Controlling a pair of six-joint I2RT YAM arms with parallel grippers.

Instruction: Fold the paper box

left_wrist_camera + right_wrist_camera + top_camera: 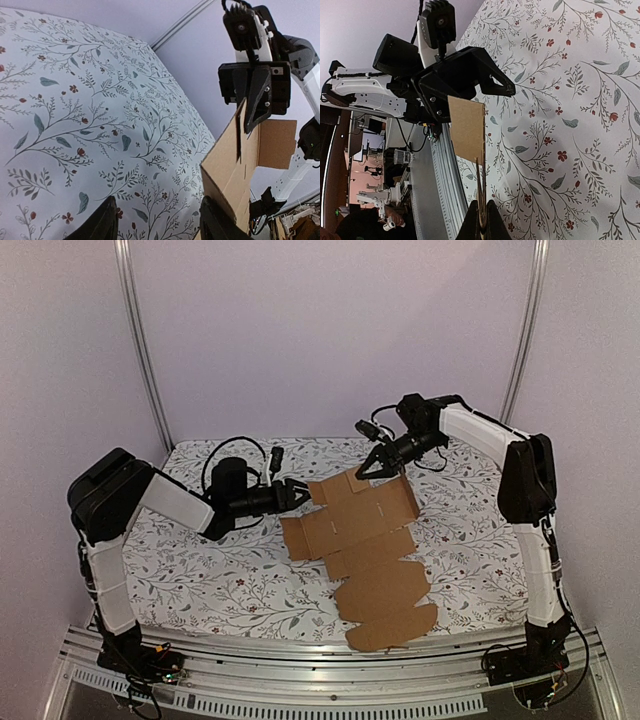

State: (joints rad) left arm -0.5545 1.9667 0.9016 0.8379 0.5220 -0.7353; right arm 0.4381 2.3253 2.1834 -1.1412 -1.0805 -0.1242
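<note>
Paper box (370, 530), far flap tight in right gripper (370, 471); left gripper (302, 491) half-open, empty, beside it

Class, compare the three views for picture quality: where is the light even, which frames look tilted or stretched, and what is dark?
Top external: even, soft light, only faint shadow by the paper box, slightly soft overall. Left wrist: tilted, wide-angle stretch, tablecloth print crisp. Right wrist: turned sideways; the right gripper near the lens is a dark mass, room behind dim.
</note>
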